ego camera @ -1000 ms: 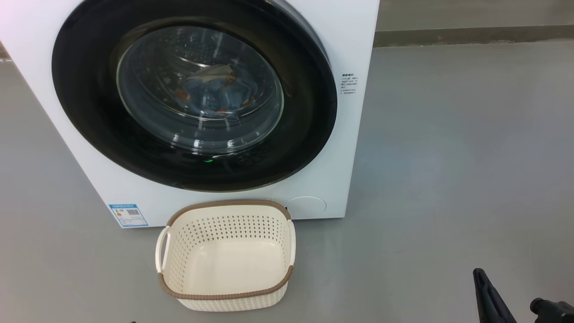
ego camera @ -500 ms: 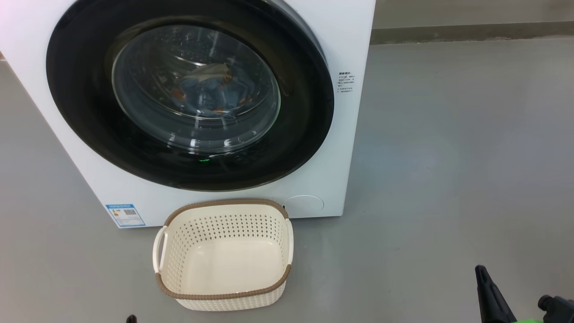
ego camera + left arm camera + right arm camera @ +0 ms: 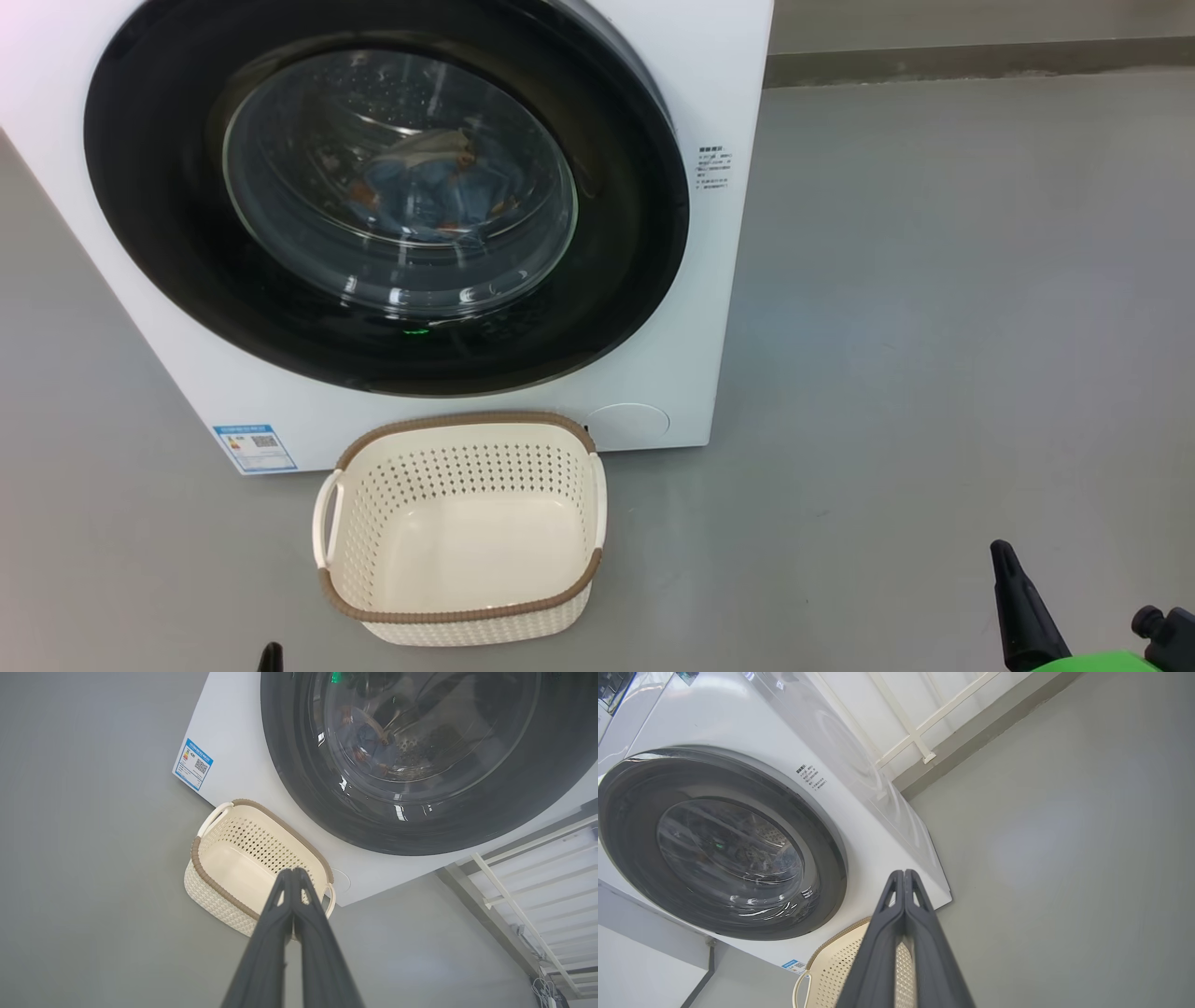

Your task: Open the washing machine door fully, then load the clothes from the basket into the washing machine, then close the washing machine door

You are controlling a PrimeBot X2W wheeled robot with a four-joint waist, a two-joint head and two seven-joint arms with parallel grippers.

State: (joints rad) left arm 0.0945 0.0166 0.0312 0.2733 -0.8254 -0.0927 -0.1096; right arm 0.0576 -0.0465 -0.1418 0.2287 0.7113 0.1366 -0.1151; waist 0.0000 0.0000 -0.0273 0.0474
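The washing machine (image 3: 719, 280) stands on the floor with its black-rimmed door (image 3: 149, 215) closed flat against the front. Behind the glass lie the light blue clothes (image 3: 434, 191), also visible as clothes (image 3: 369, 749) in the left wrist view. The cream basket (image 3: 462, 527) sits empty right in front of the machine. My left gripper (image 3: 293, 871) is shut with nothing in it, hovering short of the basket (image 3: 219, 858). My right gripper (image 3: 903, 873) is shut and empty too, held off to the right of the door (image 3: 822, 830); its dark tip (image 3: 1004, 553) pokes up at the lower right of the head view.
Grey floor (image 3: 934, 327) spreads out to the right of the machine up to a grey skirting (image 3: 980, 61). A white rail frame (image 3: 518, 905) runs along the wall beside the machine. A blue energy sticker (image 3: 254, 448) marks the machine's lower left corner.
The head view has drifted, shifting the machine and basket up and left in the picture. The left fingertip now peeks in at the bottom edge. Both grippers stay shut.
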